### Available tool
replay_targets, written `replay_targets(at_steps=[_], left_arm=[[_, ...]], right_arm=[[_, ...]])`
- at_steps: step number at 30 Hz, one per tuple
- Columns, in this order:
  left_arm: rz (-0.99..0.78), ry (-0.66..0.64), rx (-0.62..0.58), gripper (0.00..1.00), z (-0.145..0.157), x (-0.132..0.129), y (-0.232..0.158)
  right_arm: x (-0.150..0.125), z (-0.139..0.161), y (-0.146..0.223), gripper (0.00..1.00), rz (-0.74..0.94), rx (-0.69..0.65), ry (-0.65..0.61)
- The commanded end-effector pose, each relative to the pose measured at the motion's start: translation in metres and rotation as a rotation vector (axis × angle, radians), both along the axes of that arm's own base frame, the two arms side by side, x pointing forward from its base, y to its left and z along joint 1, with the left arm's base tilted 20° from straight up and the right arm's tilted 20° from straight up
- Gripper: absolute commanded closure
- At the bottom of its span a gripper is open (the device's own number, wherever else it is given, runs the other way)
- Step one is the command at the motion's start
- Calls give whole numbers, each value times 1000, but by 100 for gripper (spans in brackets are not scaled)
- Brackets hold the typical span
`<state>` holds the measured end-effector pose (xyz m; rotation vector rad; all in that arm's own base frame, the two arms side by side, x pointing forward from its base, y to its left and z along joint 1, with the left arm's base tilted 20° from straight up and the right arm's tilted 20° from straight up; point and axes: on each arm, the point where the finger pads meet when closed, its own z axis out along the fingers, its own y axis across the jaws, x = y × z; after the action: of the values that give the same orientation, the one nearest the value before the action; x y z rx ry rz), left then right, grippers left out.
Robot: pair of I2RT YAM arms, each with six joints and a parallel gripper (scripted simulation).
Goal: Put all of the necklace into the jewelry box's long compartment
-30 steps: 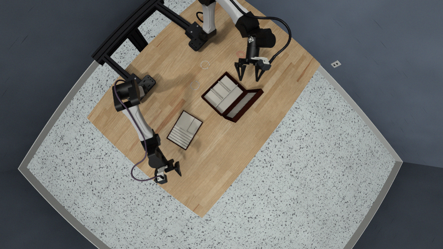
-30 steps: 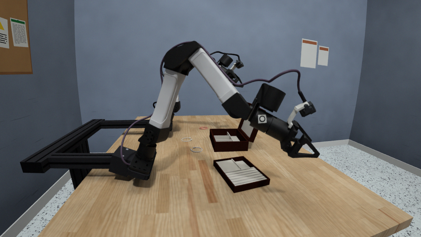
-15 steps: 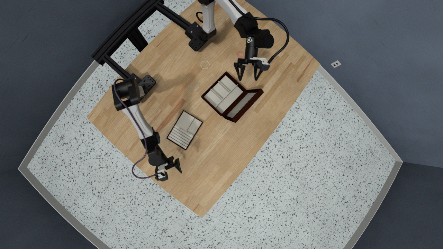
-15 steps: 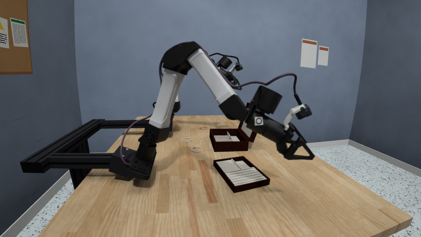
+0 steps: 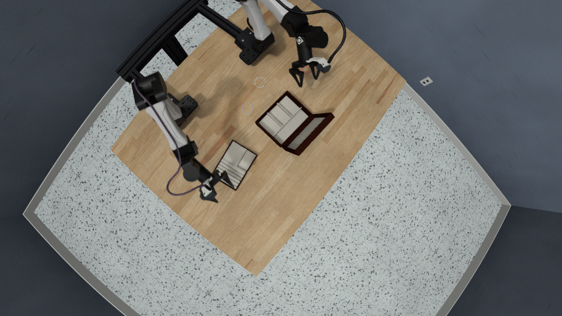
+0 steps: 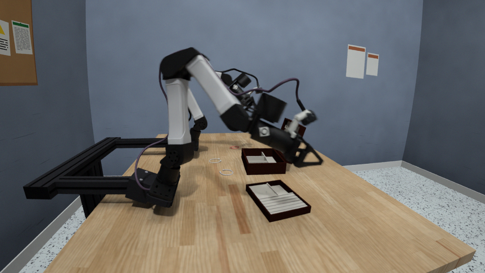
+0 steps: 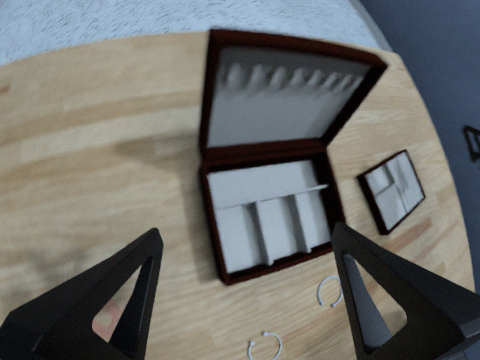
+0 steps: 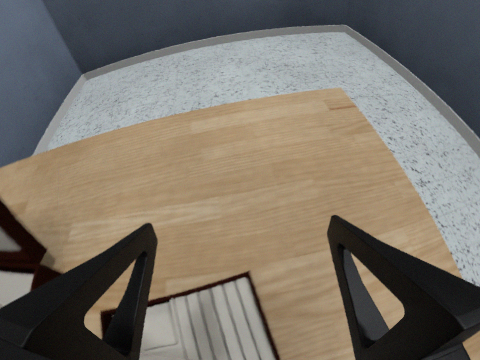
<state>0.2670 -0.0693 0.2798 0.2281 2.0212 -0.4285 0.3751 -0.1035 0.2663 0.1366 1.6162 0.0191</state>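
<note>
Field notes. Your surface is a wood-strip tabletop (image 5: 275,212) (image 6: 203,237) (image 7: 100,200) (image 8: 250,175), pale with darker strips, above a speckled floor (image 5: 393,196) (image 6: 383,176) (image 7: 100,30) (image 8: 225,65). Blue-gray walls (image 5: 471,117) (image 6: 271,33) (image 7: 435,50) (image 8: 200,20) surround it; you have an outlet (image 5: 426,81) on one, a corkboard (image 6: 16,71) on another.

Your reddish necklace (image 5: 305,70) (image 6: 234,147) (image 7: 106,319) lies on the wood, outside the jewelry box (image 5: 268,135) (image 6: 265,168) (image 7: 275,270) (image 8: 44,274), partly behind the left gripper (image 5: 308,82) (image 6: 250,102) (image 7: 248,228) from above. That gripper is wide open, holding nothing. Your right gripper (image 5: 225,195) (image 6: 321,162) (image 7: 472,144) (image 8: 241,229) is likewise spread wide, grasping nothing, raised near the divided tray (image 5: 246,172) (image 6: 290,216) (image 7: 371,205) (image 8: 262,310).

Lid up; no necklace in the long compartment (image 5: 292,127) (image 7: 260,185). One silvery bangle (image 5: 254,82) (image 6: 215,162) (image 7: 281,345) and a second silvery bangle (image 5: 241,108) (image 6: 226,174) (image 7: 320,290) lie apart on the wood.
</note>
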Motion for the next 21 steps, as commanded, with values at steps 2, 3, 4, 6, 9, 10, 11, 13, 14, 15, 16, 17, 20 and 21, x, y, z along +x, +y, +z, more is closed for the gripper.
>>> replay_targets(at_steps=[2, 3, 4, 6, 9, 10, 11, 13, 14, 15, 16, 17, 20, 21], left_arm=[[212, 80, 27, 0, -49, -27, 51], [250, 93, 34, 0, -60, -32, 60], [280, 106, 34, 0, -70, -36, 67], [350, 130, 40, 0, -87, -42, 82], [384, 140, 43, 0, -95, -45, 90], [415, 150, 46, 0, -103, -48, 97], [445, 153, 50, 0, -108, -50, 104], [502, 164, 55, 0, -120, -54, 117], [528, 166, 59, 0, -125, -55, 123], [551, 171, 63, 0, -129, -57, 128], [568, 183, 67, 0, -136, -58, 133], [577, 194, 71, 0, -140, -59, 137], [578, 223, 93, 0, -153, -60, 144], [574, 229, 108, 0, -157, -61, 146]], right_arm=[[-41, 0, 59, 0, 145, -74, -11], [-47, -3, 69, 0, 163, -83, -10], [-54, -5, 80, 0, 184, -94, -11], [-68, -8, 100, 0, 220, -120, -15], [-75, -9, 111, 0, 242, -133, -19], [-82, -10, 121, 0, 263, -148, -22], [-88, -11, 131, 0, 283, -161, -28], [-99, -11, 149, 0, 320, -186, -42], [-104, -10, 157, 0, 338, -198, -52], [-108, -6, 165, 0, 354, -204, -68], [-112, -3, 172, 0, 372, -210, -83], [-115, 0, 178, 0, 385, -216, -94], [-126, -1, 198, 0, 434, -231, -112], [-129, 0, 205, 0, 453, -234, -121]])
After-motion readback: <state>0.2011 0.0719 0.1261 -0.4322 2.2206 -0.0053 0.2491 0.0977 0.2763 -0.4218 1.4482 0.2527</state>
